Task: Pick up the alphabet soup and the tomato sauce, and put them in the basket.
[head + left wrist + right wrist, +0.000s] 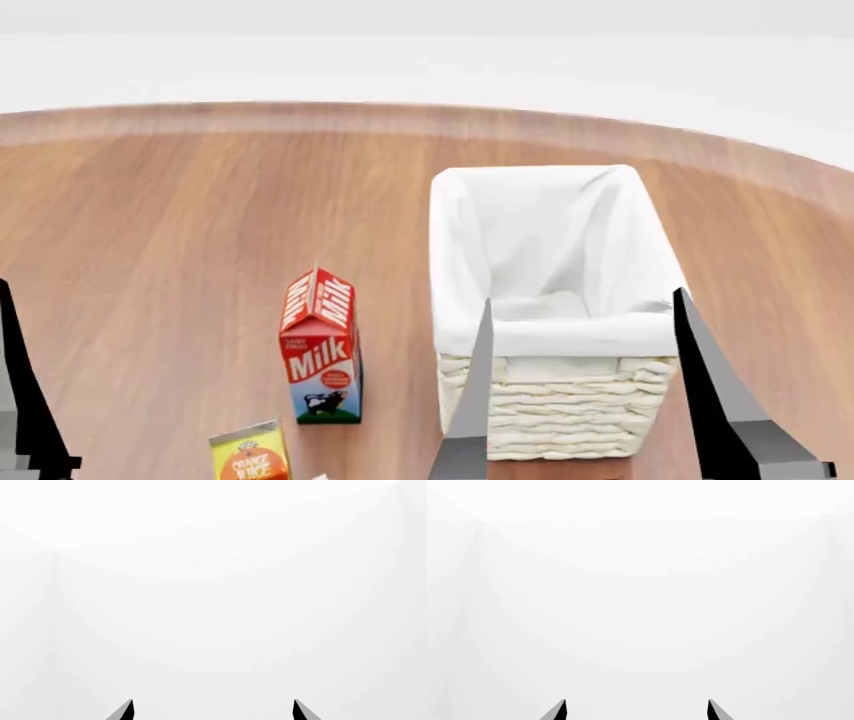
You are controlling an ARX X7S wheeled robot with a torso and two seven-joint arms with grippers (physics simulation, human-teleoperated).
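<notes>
The cream-white wicker basket [574, 410] with a white cloth liner stands right of centre on the wooden table, and nothing shows inside it. The alphabet soup and the tomato sauce are out of view. My right gripper [583, 296] is open and empty, its two dark fingers overlapping the basket's near end in the head view. In the right wrist view the right gripper [636, 702] faces only plain white. My left gripper [213, 702] is open and empty, also facing plain white. Only one of its fingers [20, 400] shows, at the head view's left edge.
A red and white milk carton [320, 350] stands upright left of the basket. A yellow orange-juice carton [250, 455] sits nearer me, cut off by the bottom edge. The brown wooden table [160, 230] has a curved far edge, with white floor beyond.
</notes>
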